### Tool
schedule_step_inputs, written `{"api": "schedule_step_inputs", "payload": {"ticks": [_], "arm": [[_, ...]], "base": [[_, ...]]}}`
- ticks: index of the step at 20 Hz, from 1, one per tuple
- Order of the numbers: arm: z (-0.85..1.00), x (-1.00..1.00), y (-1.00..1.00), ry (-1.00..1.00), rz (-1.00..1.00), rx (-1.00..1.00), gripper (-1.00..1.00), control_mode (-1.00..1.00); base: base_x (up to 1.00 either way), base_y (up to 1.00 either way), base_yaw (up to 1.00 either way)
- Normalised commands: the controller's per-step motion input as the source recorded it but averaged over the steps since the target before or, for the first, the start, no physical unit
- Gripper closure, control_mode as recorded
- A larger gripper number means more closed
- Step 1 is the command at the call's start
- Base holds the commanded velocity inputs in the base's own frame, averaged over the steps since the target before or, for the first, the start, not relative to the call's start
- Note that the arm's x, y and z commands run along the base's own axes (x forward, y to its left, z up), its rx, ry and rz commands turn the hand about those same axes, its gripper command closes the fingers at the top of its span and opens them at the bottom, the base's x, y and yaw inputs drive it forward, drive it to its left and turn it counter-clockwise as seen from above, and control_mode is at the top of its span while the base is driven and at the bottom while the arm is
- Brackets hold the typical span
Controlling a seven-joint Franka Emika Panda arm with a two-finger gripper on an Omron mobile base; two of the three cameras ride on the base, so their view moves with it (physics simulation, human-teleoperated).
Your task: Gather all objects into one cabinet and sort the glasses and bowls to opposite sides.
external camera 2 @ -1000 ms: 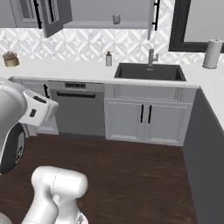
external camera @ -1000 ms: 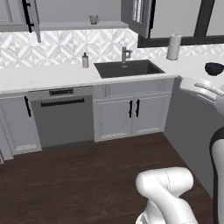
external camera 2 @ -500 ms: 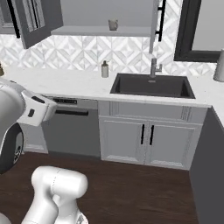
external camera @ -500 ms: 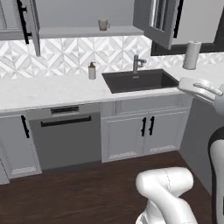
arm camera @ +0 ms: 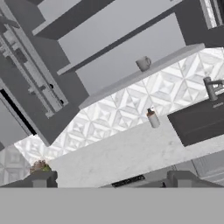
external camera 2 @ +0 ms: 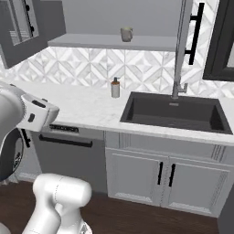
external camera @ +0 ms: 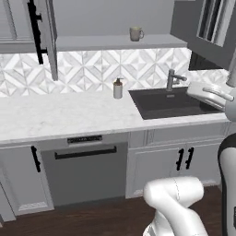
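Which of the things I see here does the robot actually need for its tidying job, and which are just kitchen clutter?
Part of the job:
- grey-taupe mug standing on the cabinet shelf
- open cabinet door with the black bar handle

Just lying about:
- soap dispenser on the counter
- sink and faucet
- dishwasher
- small potted plant

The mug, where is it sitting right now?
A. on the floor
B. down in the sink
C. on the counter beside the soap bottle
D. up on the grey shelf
D, the mug stands upright on the grey shelf above the patterned wall tiles, higher than the soap bottle on the counter and the sink.
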Motion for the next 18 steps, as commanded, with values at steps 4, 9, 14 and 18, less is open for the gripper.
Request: {"api": "schedule_step_inputs", "payload": {"ticks": [4,9,14,18], "arm": [[0.00,0.00,0.00,0.00,0.00,0.00,-1.00,1.00],[0.00,0.00,0.00,0.00,0.00,0.00,-1.00,1.00],[0.00,0.00,0.00,0.00,0.00,0.00,-1.00,1.00],[0.00,0.00,0.00,0.00,0.00,0.00,-1.00,1.00]], "base": [[0.89,0.01,0.23],[0.37,0.01,0.04],[0.43,-0.03,0.00],[0.64,-0.10,0.00]]}}
